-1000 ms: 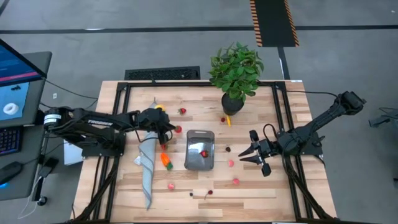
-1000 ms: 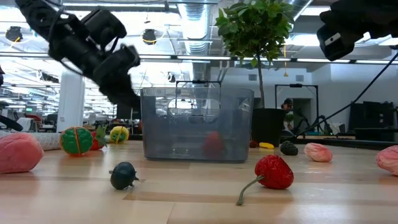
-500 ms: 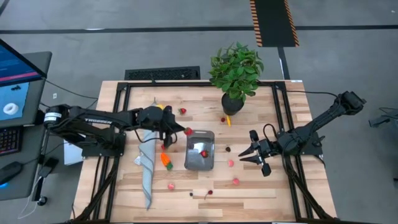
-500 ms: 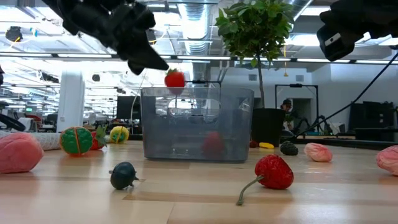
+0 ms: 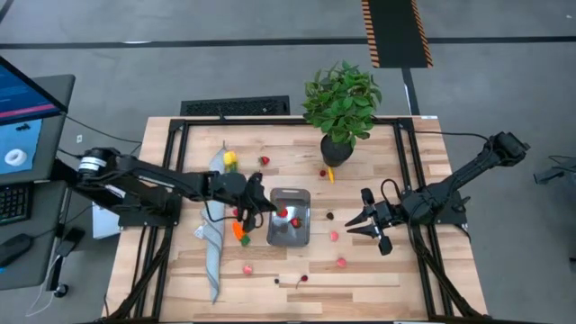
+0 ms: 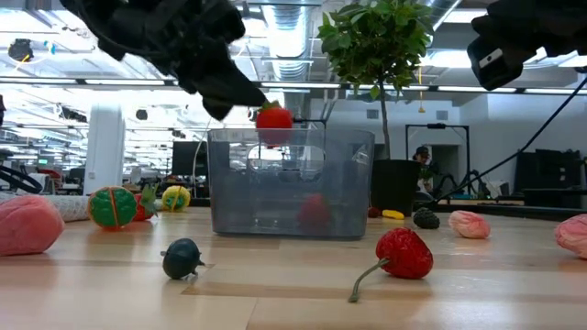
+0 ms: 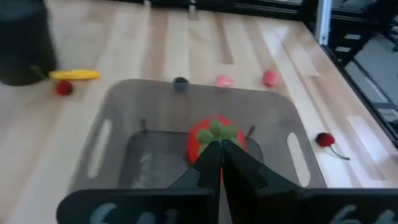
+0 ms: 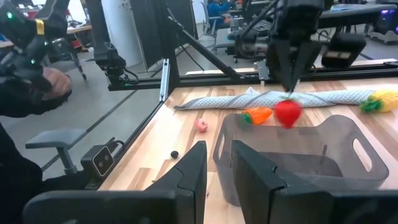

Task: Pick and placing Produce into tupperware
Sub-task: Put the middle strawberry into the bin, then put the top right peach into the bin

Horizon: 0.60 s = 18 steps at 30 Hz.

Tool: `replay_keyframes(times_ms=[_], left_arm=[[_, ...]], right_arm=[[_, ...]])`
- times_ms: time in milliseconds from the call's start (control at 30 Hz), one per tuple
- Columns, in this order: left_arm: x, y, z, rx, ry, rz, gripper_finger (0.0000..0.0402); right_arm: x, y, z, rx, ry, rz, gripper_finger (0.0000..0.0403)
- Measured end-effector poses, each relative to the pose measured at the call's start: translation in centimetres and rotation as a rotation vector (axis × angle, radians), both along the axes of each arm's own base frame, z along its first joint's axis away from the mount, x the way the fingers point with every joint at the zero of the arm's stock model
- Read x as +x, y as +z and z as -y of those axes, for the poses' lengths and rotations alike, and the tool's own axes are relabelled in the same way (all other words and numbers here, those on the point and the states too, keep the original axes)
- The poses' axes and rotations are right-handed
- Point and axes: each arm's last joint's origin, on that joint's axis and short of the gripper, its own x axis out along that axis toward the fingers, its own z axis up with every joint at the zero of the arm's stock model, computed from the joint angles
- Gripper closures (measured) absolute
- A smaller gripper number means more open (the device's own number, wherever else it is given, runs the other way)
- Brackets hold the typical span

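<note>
above the tupperware (image 5: 289, 219) we see the left gripper (image 5: 266, 204) pinched on a red strawberry (image 6: 273, 118) by its green top, over one produce piece already inside. right gripper (image 5: 363, 220), fingers slightly apart, waits well beside.

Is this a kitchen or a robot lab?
Probably a robot lab: a wooden table on a metal frame, toy produce beside a clear tub, and a big open room with workbenches and ceiling pipes behind.

Grey floor (image 5: 225, 54), ceiling lights (image 6: 220, 53), wooden table (image 5: 360, 274).
</note>
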Motion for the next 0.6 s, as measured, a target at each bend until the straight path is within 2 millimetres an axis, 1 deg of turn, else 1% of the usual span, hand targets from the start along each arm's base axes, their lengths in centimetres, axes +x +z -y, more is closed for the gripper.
replay_keyframes(times_ms=[133, 267, 600], left_arm=[[0.8, -1.4, -0.2, -0.035, 0.084, -0.035, 0.0398], [1.1, -2.1, -0.2, -0.038, 0.095, -0.047, 0.0385], [1.2, -2.2, -0.2, -0.060, 0.106, -0.047, 0.0351]], right_arm=[[0.0, 0.0, 0.0, 0.007, -0.001, -0.003, 0.0305], [0.0, -0.1, 0.0, 0.004, -0.001, -0.007, 0.0305], [0.0, -0.1, 0.0, 0.005, -0.001, -0.008, 0.0305]])
